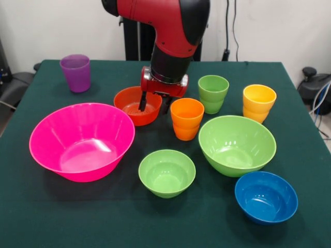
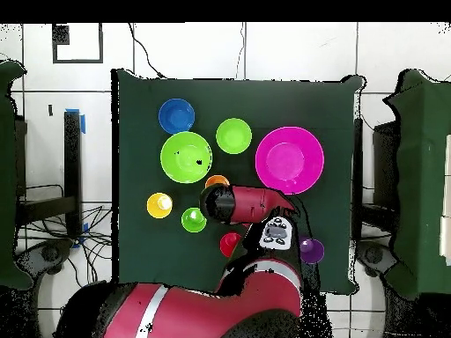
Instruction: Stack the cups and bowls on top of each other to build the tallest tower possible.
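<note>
Reaching into the red-orange bowl (image 1: 137, 105), which sits a little back of the surface's middle, the jaws (image 1: 153, 103) hang low with one dark finger inside the bowl and the other seemingly outside its rim; they look parted around the wall, though whether they are pressing on it I cannot tell. Judging from this, the step is seizing that bowl by its rim. To do it well, the pinch should close squarely on the wall, then lift straight up so the orange cup (image 1: 186, 118) just beside it is not knocked. The pink bowl (image 1: 81, 140), toward the left edge in the front view, looks the widest base. No brand, label or writing can be read on anything.
</note>
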Robot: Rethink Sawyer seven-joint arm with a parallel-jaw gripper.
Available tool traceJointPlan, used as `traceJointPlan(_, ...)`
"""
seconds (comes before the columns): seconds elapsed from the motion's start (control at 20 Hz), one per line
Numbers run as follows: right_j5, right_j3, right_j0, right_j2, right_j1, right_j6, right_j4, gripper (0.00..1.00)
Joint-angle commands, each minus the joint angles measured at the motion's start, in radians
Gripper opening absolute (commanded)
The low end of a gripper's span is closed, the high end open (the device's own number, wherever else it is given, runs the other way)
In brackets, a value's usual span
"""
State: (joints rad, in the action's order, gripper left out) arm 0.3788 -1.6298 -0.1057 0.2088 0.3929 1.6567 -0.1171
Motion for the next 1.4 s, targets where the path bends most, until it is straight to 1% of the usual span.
traceJointPlan(0.05, 0.012, 0.048, 0.005, -0.092, -0.024, 0.12, 0.016, 1.0)
traceJointPlan(0.35, 0.009, 0.055, 0.006, -0.093, -0.033, 0.123, 0.018, 1.0)
traceJointPlan(0.4, 0.009, 0.055, 0.008, -0.087, -0.034, 0.137, 0.027, 0.0)
traceJointPlan(0.85, 0.019, 0.043, 0.003, -0.091, -0.027, 0.13, 0.025, 0.0)
traceJointPlan(1.4, 0.049, 0.07, 0.013, -0.081, -0.039, 0.132, 0.03, 0.0)
